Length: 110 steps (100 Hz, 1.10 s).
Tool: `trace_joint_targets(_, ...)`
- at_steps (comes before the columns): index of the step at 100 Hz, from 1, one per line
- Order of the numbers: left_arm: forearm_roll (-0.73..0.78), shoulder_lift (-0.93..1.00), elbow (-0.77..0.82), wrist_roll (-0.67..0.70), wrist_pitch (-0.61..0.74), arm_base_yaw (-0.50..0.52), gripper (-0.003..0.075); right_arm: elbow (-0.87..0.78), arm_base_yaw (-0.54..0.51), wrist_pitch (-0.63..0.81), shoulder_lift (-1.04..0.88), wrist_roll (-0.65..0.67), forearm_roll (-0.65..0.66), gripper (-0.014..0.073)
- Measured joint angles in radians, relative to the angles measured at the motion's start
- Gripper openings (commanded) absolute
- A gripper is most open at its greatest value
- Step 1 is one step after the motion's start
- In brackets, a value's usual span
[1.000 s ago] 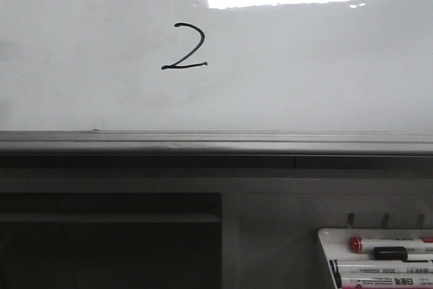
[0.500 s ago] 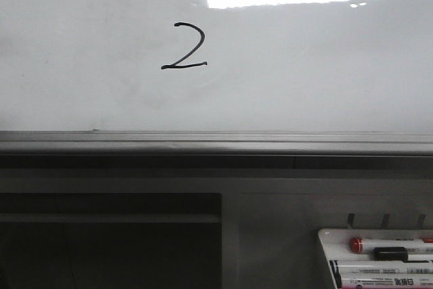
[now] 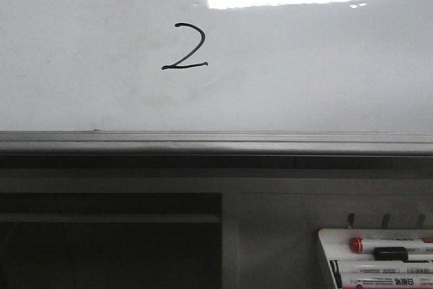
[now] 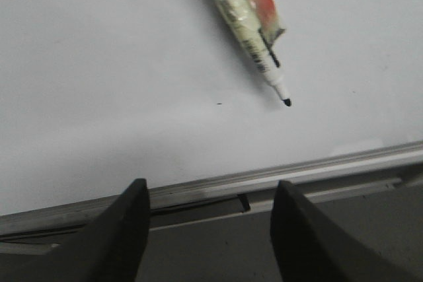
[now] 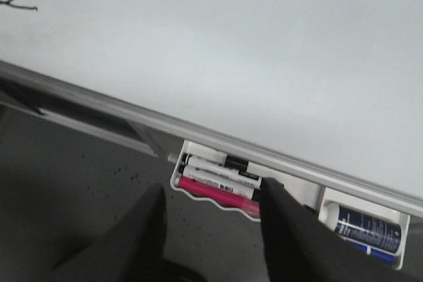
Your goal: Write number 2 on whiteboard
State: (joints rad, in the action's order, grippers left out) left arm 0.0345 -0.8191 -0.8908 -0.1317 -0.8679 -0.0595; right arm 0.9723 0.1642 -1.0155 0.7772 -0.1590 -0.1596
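The number 2 (image 3: 184,47) is drawn in thin black line on the whiteboard (image 3: 304,72), left of centre and above its grey ledge (image 3: 216,141). Part of its base stroke (image 5: 20,6) shows in the right wrist view. My left gripper (image 4: 211,193) is open and empty, below the ledge (image 4: 264,176). An uncapped white marker (image 4: 248,31) with a black tip and an orange tag lies against the board (image 4: 132,84); nothing of mine holds it. My right gripper (image 5: 213,196) is open and empty, in front of the marker tray (image 5: 177,175).
The white tray (image 3: 325,248) hangs below the ledge at the lower right and holds several markers, among them a pink one (image 5: 201,189) and a red-capped one (image 3: 356,243). A blue-labelled bottle (image 5: 367,226) sits beside it. A dark shelf opening (image 3: 108,235) lies under the ledge at the left.
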Motion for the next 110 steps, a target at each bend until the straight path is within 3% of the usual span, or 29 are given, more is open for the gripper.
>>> trace_joint_targets(15,0.016,0.192,0.108,0.045,0.124,0.002,0.0306,-0.181,0.000,0.241,-0.139,0.022,0.019,0.0111)
trace_joint_targets(28,-0.004,0.323,0.228,0.052,0.238,0.002,0.0183,-0.306,0.000,0.417,-0.264,0.024,0.046,-0.0072)
trace_joint_targets(44,-0.061,0.430,0.366,0.052,0.397,0.002,-0.0022,-0.444,0.000,0.603,-0.375,0.024,0.066,-0.0074)
trace_joint_targets(60,-0.133,0.481,0.500,0.054,0.644,0.002,-0.0020,-0.559,0.000,0.774,-0.436,0.024,0.048,-0.0074)
trace_joint_targets(72,-0.150,0.485,0.596,0.054,0.782,0.002,-0.0020,-0.597,0.000,0.805,-0.440,0.024,0.044,-0.0074)
trace_joint_targets(110,-0.156,0.485,0.766,0.054,0.827,0.002,-0.0020,-0.613,0.000,0.789,-0.441,0.024,0.041,-0.0074)
